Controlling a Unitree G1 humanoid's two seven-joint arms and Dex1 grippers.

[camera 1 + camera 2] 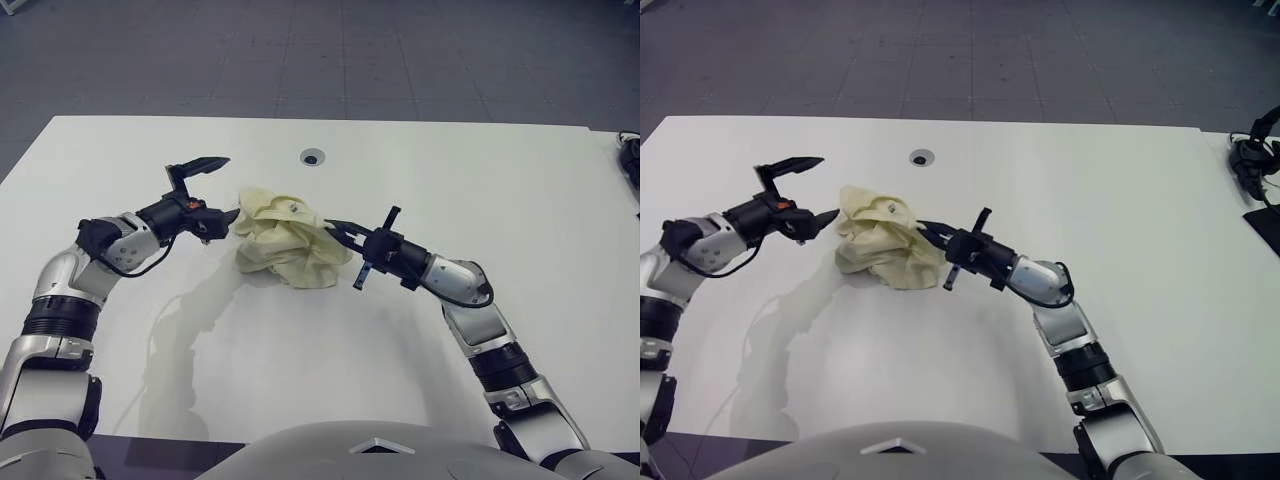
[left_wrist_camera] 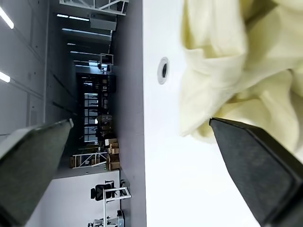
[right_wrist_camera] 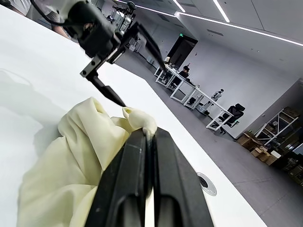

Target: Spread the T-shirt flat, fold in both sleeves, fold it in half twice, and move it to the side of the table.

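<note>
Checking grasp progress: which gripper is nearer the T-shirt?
Right: the right gripper is shut on the T-shirt's edge; the left gripper sits open beside its opposite edge.

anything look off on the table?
Only the T-shirt: crumpled in a heap on the table, not flat. Left end effector open beside it, right end effector shut on its edge. Nothing spilled or damaged.

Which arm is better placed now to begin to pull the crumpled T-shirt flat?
Right, probably. The right gripper is shut at the edge of the T-shirt and seems to pinch cloth. The left gripper is open beside it, holding nothing.
</note>
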